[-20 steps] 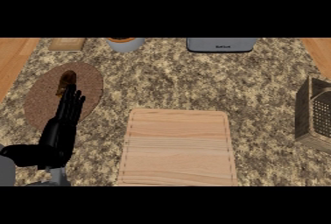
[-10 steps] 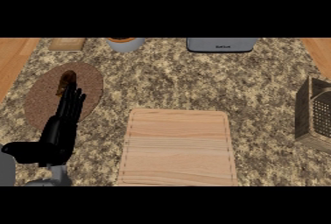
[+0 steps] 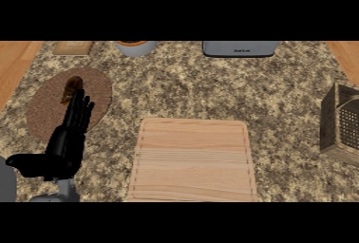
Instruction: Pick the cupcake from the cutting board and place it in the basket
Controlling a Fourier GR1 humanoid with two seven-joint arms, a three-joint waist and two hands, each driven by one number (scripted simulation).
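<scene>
The light wooden cutting board (image 3: 193,159) lies at the centre front, and nothing shows on its top. No cupcake is visible on it. The wicker basket (image 3: 341,124) stands at the right edge, partly cut off; I cannot see inside it. My left hand (image 3: 64,144) is at the left, open, with its straight fingers pointing away over a round brown plate (image 3: 49,107). A small dark brown item (image 3: 72,87) lies on that plate just beyond the fingertips; what it is I cannot tell. My right hand is out of view.
Along the counter's back edge are a small wooden block (image 3: 72,47), a grey cup with an orange top (image 3: 135,48) and a grey box-shaped appliance (image 3: 240,48). Speckled stone counter (image 3: 210,90) lies between the board and these things.
</scene>
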